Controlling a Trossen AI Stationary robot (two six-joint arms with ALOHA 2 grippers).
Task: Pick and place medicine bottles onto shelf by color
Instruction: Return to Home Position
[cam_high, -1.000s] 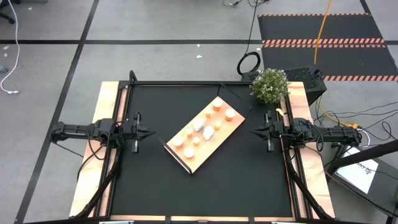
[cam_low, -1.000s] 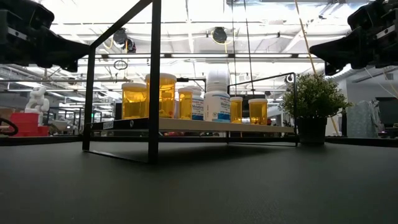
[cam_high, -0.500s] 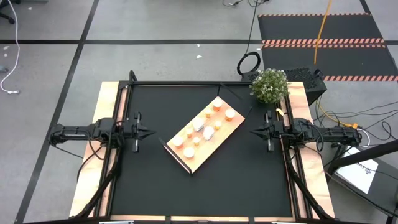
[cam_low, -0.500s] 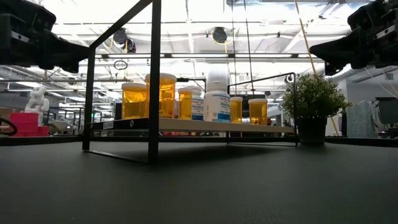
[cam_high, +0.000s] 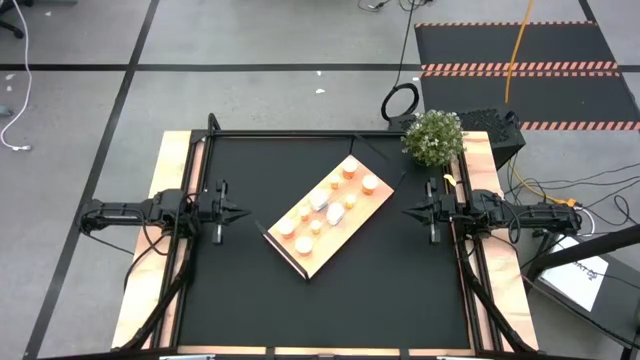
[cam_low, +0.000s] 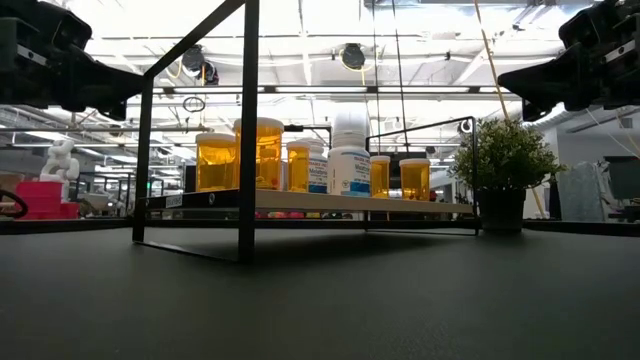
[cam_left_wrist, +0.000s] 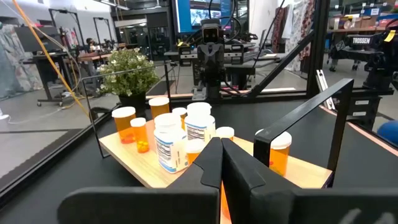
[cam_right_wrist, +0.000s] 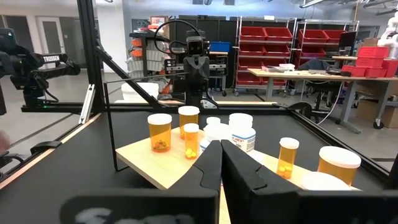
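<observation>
Left end effector (cam_high: 240, 212) hangs clenched and empty above the left side of the black worktop (cam_high: 300, 310), its tips pointing toward the middle. Opposite it, the right end effector (cam_high: 408, 210) hangs over the right side, likewise clenched on nothing.

Between them, well apart from both, the shelf (cam_high: 345, 228) lies diagonally, with its thin dark lip (cam_high: 284, 254) at the short end nearer the left arm. All the medicine bottles (cam_high: 318, 200) stand upright on it. The white ones (cam_low: 350, 150) cluster at the centre, and the orange white-capped ones (cam_right_wrist: 160, 132) stand toward both ends.

The white bottles carry labels with a blue band, but the print is too small to read. "TROSSEN" reads in white on a dark robot part (cam_left_wrist: 362, 40). A potted plant (cam_high: 433, 137) stands at the far right corner.
</observation>
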